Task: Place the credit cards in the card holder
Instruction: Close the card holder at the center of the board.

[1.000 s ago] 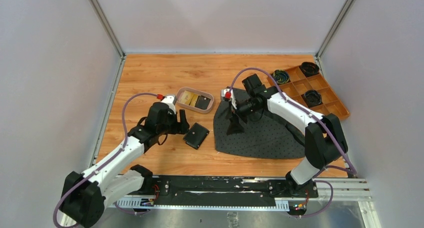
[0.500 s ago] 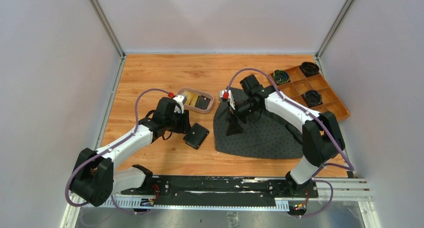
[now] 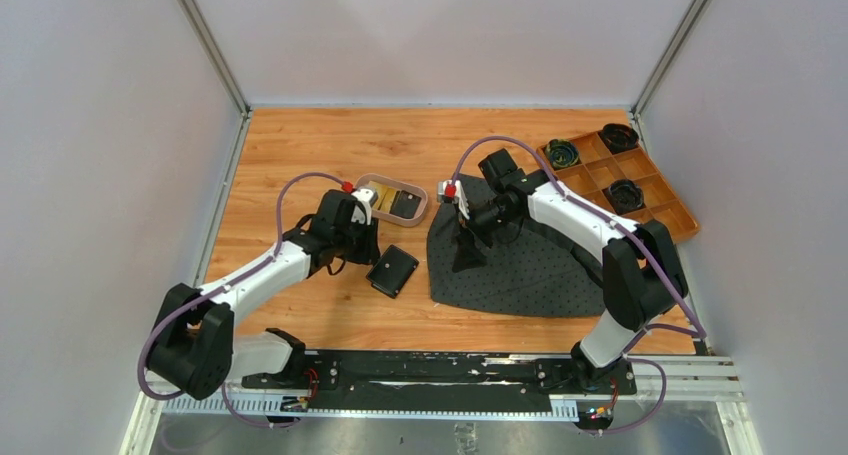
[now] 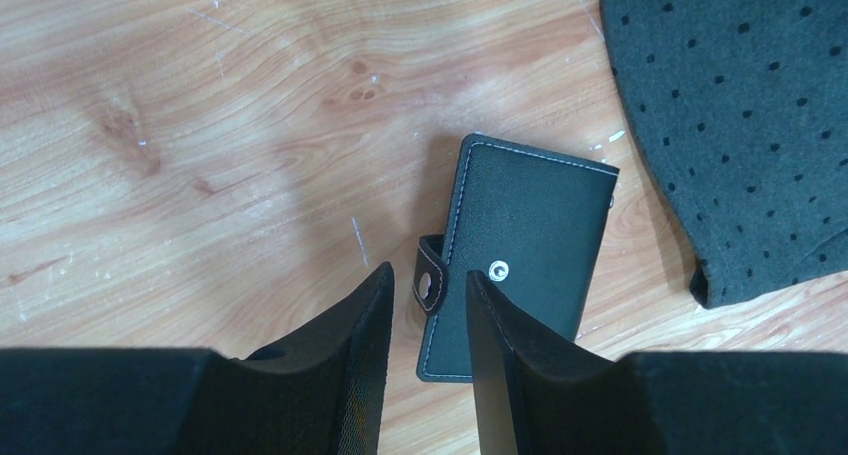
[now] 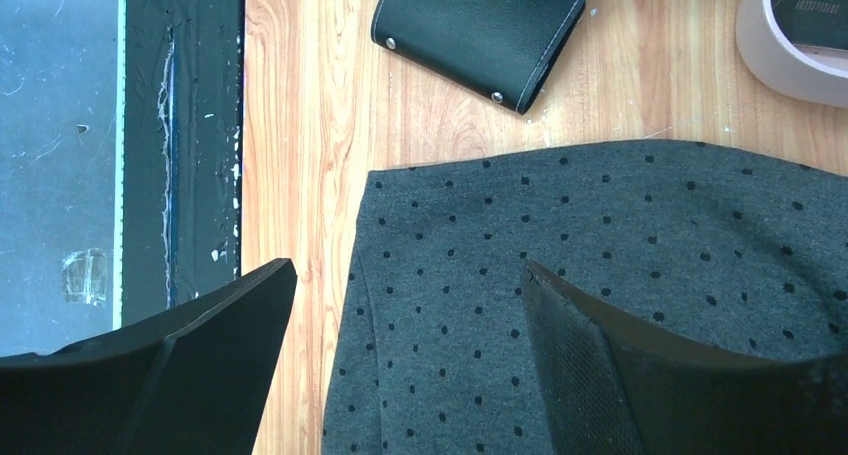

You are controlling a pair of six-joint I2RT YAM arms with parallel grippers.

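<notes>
Left wrist view: the small black bifold card holder lies closed and flat on the wooden table, right of frame centre, with its snap tab at its left edge. The left gripper stands over that edge with its jaws narrowly apart and the tab between them. Bare wood shows between the left finger and the tab; contact cannot be confirmed.

In the top external view, the card holder sits at centre. The credit cards, one gold-yellow and one black, lie just above it in a pinkish rounded shallow tray. To the right, the right gripper hovers with jaws wide over a dark grey dotted cloth. An orange-brown compartmented box occupies the upper right.
</notes>
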